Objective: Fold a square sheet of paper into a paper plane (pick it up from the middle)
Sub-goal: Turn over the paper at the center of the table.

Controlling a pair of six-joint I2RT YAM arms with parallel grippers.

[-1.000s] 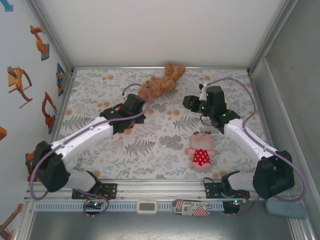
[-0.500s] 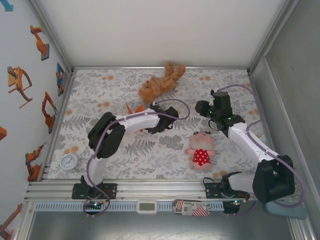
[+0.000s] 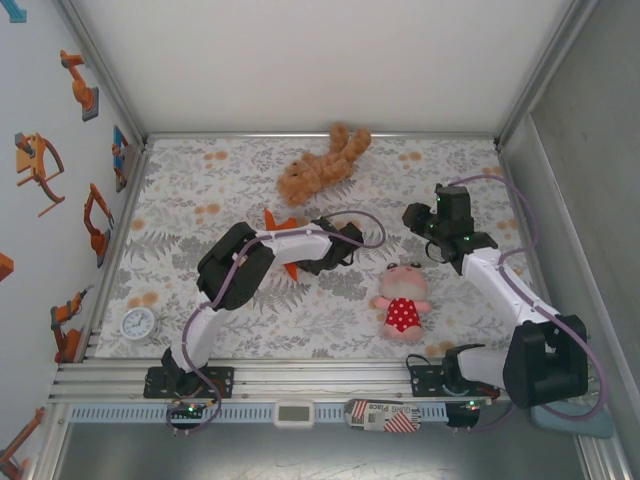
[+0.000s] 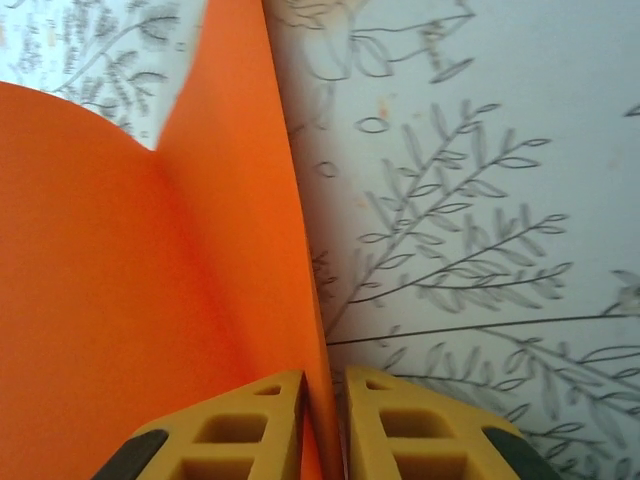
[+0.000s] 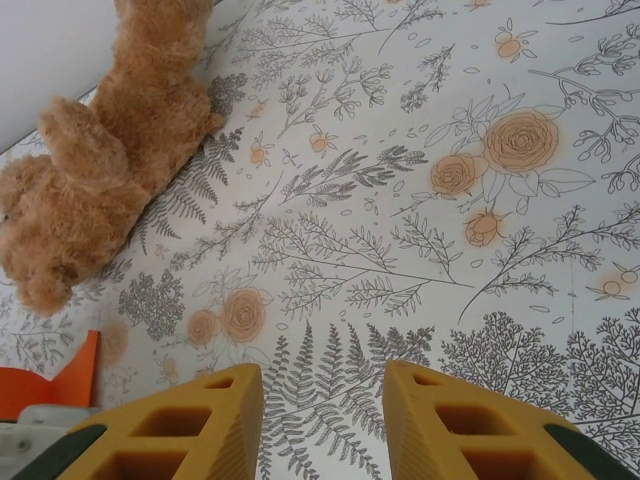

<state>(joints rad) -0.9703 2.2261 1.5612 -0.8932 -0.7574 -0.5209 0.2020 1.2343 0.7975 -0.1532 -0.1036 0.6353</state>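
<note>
Two arms reach over the floral tabletop (image 3: 200, 190). Left fingers (image 4: 250, 430) are slightly open around an edge of the orange sheet of paper (image 4: 120, 280), which is partly folded and curling up, left of centre. Brown bear (image 3: 320, 168) sits behind it, pink doll (image 3: 402, 302) further right. Right fingers (image 5: 190, 430) are apart, hovering over the print near the bear.

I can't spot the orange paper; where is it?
In the top view the paper is mid-table, between the left gripper's slightly open fingers, left of the doll, near the bear.

Far-left cloth (image 3: 180, 180) free; bear (image 3: 322, 167), doll (image 3: 402, 303) obstruct
</note>
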